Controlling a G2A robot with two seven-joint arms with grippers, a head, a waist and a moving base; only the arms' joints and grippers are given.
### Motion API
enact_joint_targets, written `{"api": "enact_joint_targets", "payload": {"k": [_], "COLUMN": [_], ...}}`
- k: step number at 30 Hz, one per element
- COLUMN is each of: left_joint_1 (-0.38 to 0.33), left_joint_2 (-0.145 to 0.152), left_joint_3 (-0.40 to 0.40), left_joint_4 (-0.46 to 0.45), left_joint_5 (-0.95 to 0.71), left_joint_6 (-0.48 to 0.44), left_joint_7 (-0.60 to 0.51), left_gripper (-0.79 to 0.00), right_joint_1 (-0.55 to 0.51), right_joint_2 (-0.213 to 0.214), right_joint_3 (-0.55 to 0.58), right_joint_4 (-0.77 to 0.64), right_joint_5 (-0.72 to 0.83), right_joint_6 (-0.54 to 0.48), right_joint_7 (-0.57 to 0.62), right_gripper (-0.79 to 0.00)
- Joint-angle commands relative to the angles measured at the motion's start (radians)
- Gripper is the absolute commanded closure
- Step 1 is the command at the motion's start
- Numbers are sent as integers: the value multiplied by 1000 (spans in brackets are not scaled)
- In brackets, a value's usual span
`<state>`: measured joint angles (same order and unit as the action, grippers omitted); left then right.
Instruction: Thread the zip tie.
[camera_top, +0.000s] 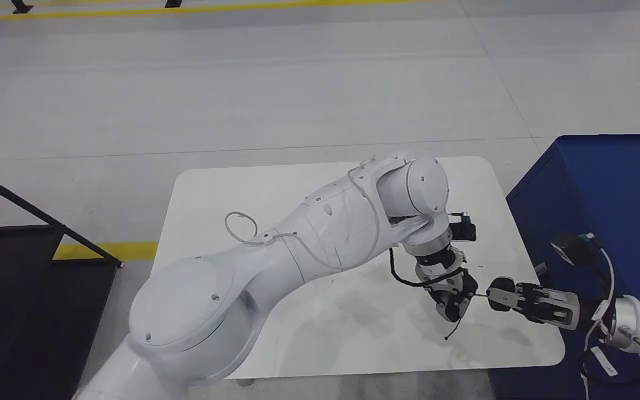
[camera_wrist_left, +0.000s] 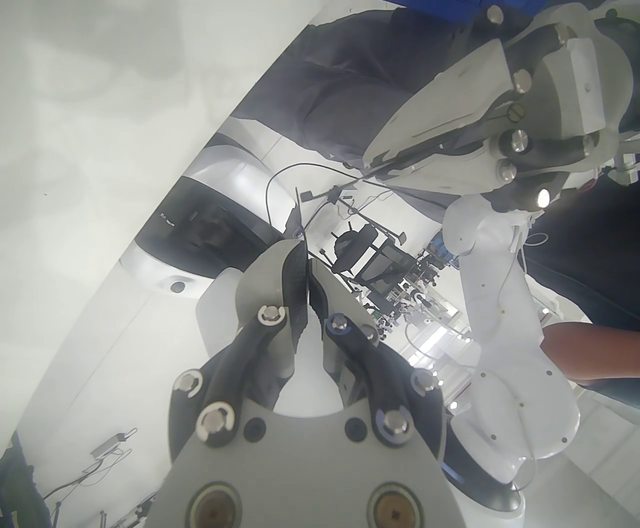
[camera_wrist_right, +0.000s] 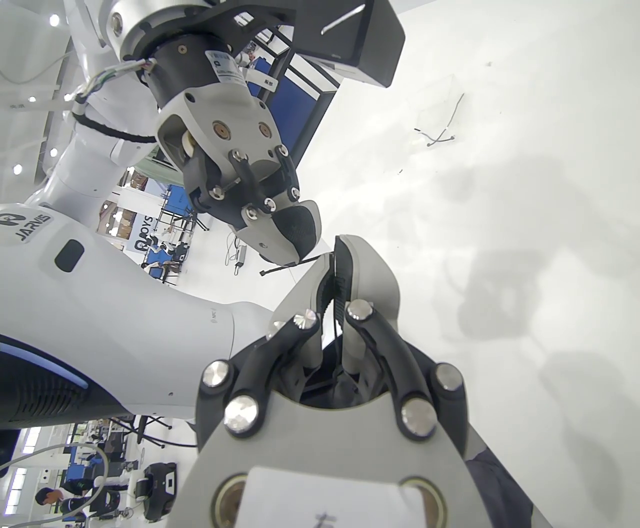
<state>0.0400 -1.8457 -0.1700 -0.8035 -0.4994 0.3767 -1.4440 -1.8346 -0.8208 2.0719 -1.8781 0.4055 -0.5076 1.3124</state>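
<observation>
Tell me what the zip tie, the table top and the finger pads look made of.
Zip tie: thin black strip that bends in a curve, likely nylon plastic. Table top: white, matte, soft shadows; laminate or painted board, cannot tell. Finger pads: black, textured, probably rubber.

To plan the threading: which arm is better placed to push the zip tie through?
Probably the right: the right gripper, shut on the zip tie, aims it at the left gripper, shut on it too.
</observation>
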Motion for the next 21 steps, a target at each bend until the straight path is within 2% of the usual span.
{"api": "enact_joint_targets", "payload": {"k": [1,7,21], "left_joint_1": [-1,-18,-21], "left_joint_2": [-2,-1,22], "left_joint_3": [0,0,0], "left_joint_4": [3,12,-9], "left_joint_5": [0,-10,-22], "left_joint_6": [0,-1,4], "left_joint_7": [0,-1,5], "left_gripper": [0,0,0], "right_joint_1": [0,0,0], "right_joint_2": [0,0,0], "right_joint_3": [0,0,0], "right_joint_4": [0,0,0], "right_joint_5": [0,0,0], "right_joint_6": [0,0,0], "right_joint_7": [0,0,0], "right_gripper": [0,0,0]}}
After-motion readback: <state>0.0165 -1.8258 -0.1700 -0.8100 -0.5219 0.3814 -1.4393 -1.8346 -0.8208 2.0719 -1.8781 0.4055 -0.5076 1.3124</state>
